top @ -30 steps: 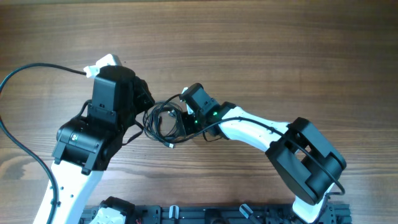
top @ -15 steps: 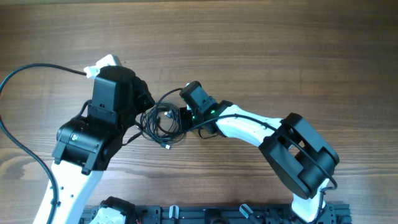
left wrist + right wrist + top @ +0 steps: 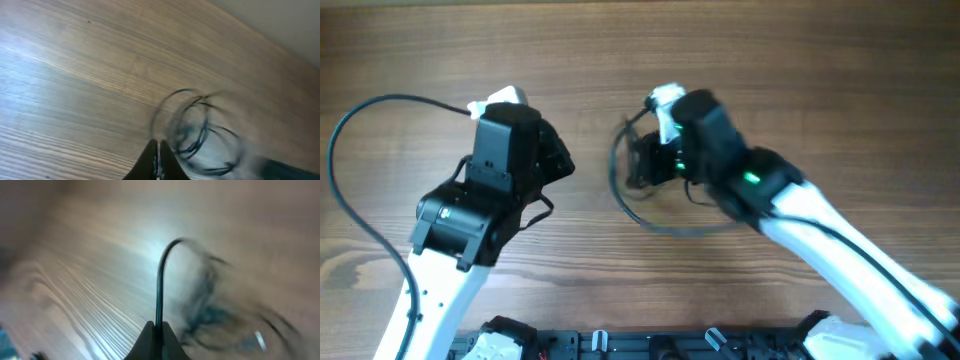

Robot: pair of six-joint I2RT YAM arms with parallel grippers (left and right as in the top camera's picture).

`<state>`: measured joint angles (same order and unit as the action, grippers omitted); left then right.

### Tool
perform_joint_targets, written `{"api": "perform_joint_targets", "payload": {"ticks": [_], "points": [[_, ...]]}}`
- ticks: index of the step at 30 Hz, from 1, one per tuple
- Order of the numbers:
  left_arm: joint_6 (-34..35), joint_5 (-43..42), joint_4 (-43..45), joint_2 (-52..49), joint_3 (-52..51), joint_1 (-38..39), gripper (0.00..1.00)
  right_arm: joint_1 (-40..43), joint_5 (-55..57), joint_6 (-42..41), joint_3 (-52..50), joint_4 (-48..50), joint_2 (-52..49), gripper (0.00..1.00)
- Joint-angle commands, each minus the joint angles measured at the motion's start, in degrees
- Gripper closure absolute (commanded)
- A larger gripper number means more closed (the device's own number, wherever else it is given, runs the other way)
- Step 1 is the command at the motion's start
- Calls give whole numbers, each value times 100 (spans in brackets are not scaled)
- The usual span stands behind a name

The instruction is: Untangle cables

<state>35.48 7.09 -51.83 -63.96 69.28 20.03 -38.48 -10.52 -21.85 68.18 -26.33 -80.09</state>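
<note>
1. The wooden desk (image 3: 800, 70) fills the overhead view, its grain running side to side.
2. There are 2 arms over it: the left arm (image 3: 470, 215) looks sharp, the right arm (image 3: 800, 200) is smeared with blur.
3. The cables (image 3: 625, 195) hang in loose black loops bunched at the right tool, apart from the left tool in the overhead view.
4. The right tool (image 3: 157, 332) has its fingers pressed together, pinching 1 strand that rises from the tips and arches right.
5. The left tool (image 3: 159, 159) also has its fingers pressed together, and the coil sits just ahead of its tip. It's too blurred to call contact.
</note>
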Motion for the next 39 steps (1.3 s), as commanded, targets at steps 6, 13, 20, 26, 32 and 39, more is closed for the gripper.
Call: {"api": "perform_joint_targets", "payload": {"ticks": [6,13,20,26,32,39], "points": [[-516,-1110,496,-483,48,-28,96,-7,579,444,116,57,1746,96],[-986,-1329,337,-479,48,-28,96,13,4948,-1628,116,-2393,1742,96],[-1401,-2085,291,-479,48,-28,95,144,2011,-951,-4,-2855,1521,0],[-1738,-2288,214,-479,48,-28,94,144,907,-614,-256,-3851,431,0],[-1880,-1932,304,-479,48,-31,92,142,586,643,-396,-3425,-1091,0],[-1880,-1749,424,-479,48,-28,89,142,-560,1733,-398,-1698,-2343,3]]}}
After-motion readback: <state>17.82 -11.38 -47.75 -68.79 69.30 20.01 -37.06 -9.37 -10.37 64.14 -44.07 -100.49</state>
